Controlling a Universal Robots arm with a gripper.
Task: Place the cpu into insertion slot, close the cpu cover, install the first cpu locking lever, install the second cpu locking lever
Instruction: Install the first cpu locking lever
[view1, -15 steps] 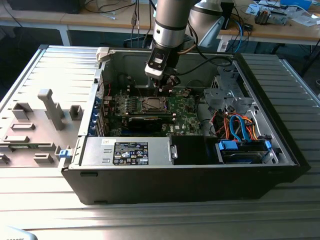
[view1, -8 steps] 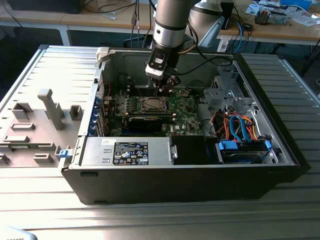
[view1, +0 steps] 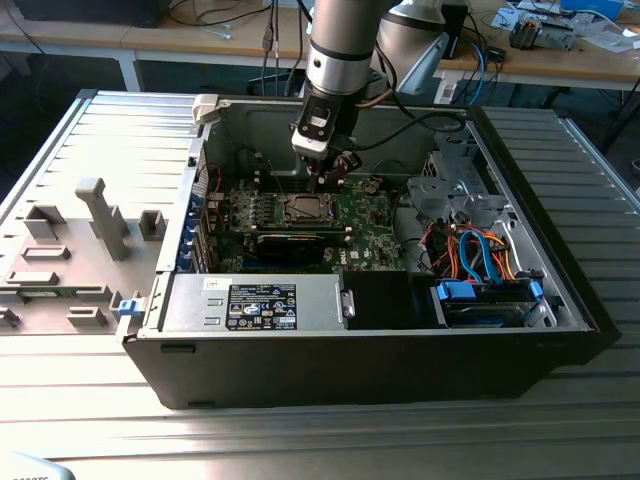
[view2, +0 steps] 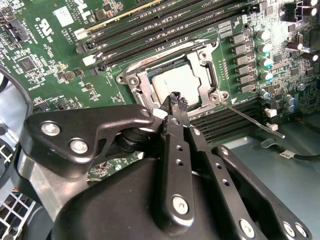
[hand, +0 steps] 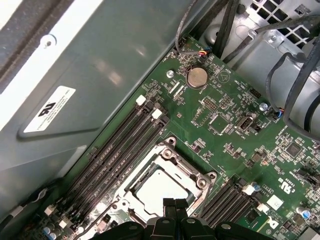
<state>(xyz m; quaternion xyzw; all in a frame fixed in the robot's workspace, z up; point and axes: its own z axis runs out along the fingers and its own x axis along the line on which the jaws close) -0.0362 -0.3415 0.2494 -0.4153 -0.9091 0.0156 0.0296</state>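
Under the cpu cover (view2: 206, 70) | cpu (view2: 175, 81) flat | gripper (view2: 176, 100) over its edge

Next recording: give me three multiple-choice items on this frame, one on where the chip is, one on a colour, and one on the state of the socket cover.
1. Where is the chip?
A in the socket
B beside the socket on the board
C off the board

2. What colour is the board?
A blue
B green
C black

3. How does the cover stand?
A upright
B lying flat around the chip
C taken off

Answers:
1 A, its pale top shows inside the socket's metal rim.
2 B, it is green in both wrist views.
3 B, the frame lies flat and the chip shows through its window.
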